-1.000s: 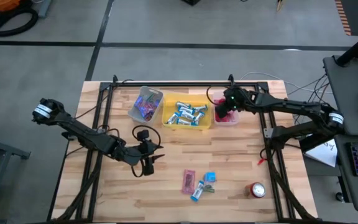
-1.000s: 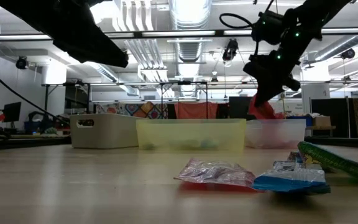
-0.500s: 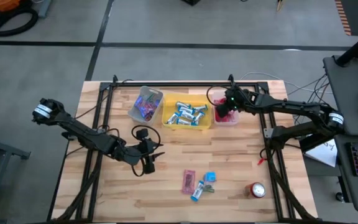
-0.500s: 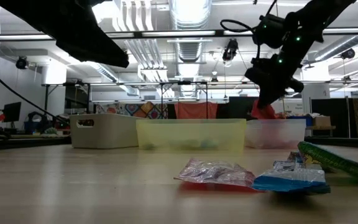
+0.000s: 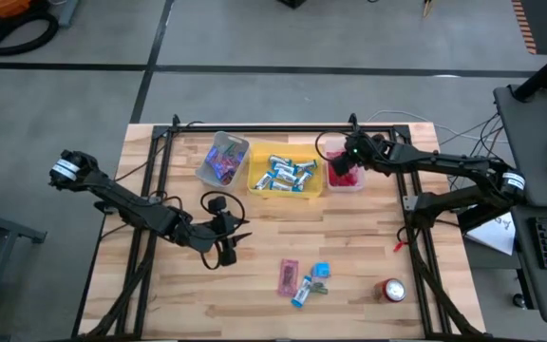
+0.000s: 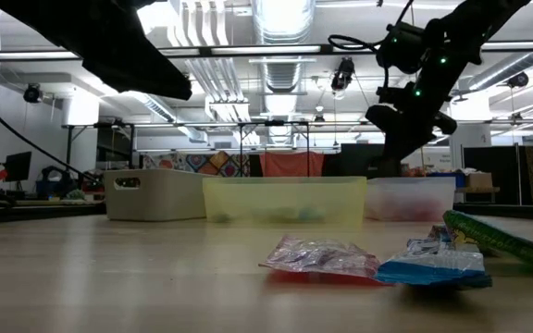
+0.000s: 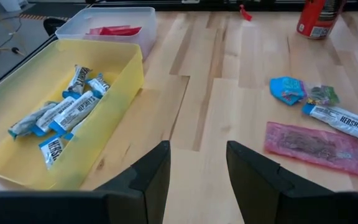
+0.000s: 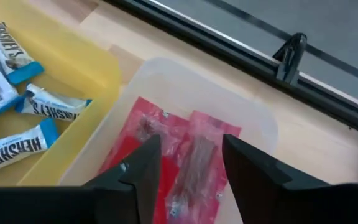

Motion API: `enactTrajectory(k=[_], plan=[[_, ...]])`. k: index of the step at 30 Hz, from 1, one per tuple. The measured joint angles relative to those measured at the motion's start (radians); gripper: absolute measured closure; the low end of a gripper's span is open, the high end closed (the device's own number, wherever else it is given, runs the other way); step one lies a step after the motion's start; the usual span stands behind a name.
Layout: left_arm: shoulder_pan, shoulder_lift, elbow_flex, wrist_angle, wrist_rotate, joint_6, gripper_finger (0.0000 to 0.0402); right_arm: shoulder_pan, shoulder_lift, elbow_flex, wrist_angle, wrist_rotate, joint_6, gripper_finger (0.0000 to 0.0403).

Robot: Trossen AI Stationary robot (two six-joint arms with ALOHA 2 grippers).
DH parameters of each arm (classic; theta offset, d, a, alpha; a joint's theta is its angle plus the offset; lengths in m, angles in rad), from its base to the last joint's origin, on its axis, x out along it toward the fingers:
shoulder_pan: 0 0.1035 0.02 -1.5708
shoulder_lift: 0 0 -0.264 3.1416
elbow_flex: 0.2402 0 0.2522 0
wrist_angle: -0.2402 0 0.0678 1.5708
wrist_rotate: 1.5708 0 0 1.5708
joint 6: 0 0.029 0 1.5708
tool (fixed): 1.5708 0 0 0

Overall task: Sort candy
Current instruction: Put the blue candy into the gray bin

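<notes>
Two red-pink candies (image 8: 185, 155) lie in the clear bin (image 8: 253, 121), right gripper (image 8: 185, 171) above them, fingers apart, empty. Blue-and-white candies (image 7: 61, 115) fill the yellow bin (image 7: 126, 74). Left gripper (image 7: 197, 171) open, empty, mid-table; four loose candies (image 5: 304, 278) near the can (image 5: 393, 290).

Clear plastic bin (image 8: 253, 124): holds red-pink wrapped candy (image 8: 194, 155)
Yellow plastic bin (image 8: 98, 65): blue-and-white wrapped candy bars (image 8: 17, 146)
Right gripper (image 8: 188, 163): dark fingers apart, above red-pink candy

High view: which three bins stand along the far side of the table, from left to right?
Grey bin with blue-purple candy → yellow bin with blue-and-white candy → clear bin with red candy.
</notes>
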Motion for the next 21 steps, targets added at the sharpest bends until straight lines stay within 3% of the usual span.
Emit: enactTrajectory(k=[5,12,16,21], plan=[[0.000,0.000,0.000,0.000,0.000,-0.015,0.0260,0.002,-0.001,0.026,0.001,-0.040,0.000,0.0238],[-0.001,0.008,0.000,0.043,0.005,-0.038,0.0260,0.020,-0.022,0.077,0.002,-0.313,-0.003,0.0258],[-0.001,0.047,0.000,0.098,0.078,-0.038,0.0260,0.085,-0.041,0.090,0.002,-0.410,-0.003,0.0270],[-0.002,0.121,0.000,0.152,0.141,-0.038,0.0260,0.223,-0.054,0.099,0.002,-0.425,0.000,0.0273]])
